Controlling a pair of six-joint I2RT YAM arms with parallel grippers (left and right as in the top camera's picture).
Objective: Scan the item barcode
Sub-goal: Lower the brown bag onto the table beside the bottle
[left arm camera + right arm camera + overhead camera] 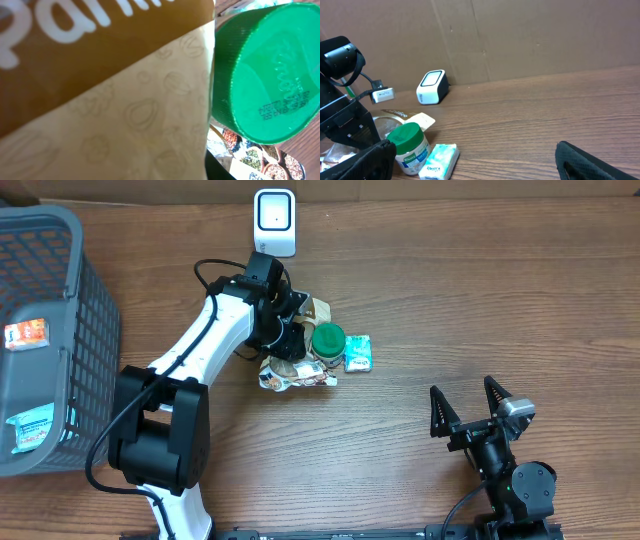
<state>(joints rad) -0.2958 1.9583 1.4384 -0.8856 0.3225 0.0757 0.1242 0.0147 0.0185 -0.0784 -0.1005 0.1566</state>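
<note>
A brown and tan pouch with white lettering fills nearly the whole left wrist view, pressed close to the camera and hiding the fingers. From overhead, my left gripper is down in a small pile of items, shut on this pouch, whose tan corner sticks out. A green-lidded jar stands right beside it, its lid tight against the pouch edge. The white scanner stands at the table's far edge, behind the pile. My right gripper rests open near the front right, with nothing in it.
A teal tissue pack lies right of the jar. A colourful foil packet lies under the pile's front. A grey mesh basket holding packets stands at the far left. A cardboard wall backs the table.
</note>
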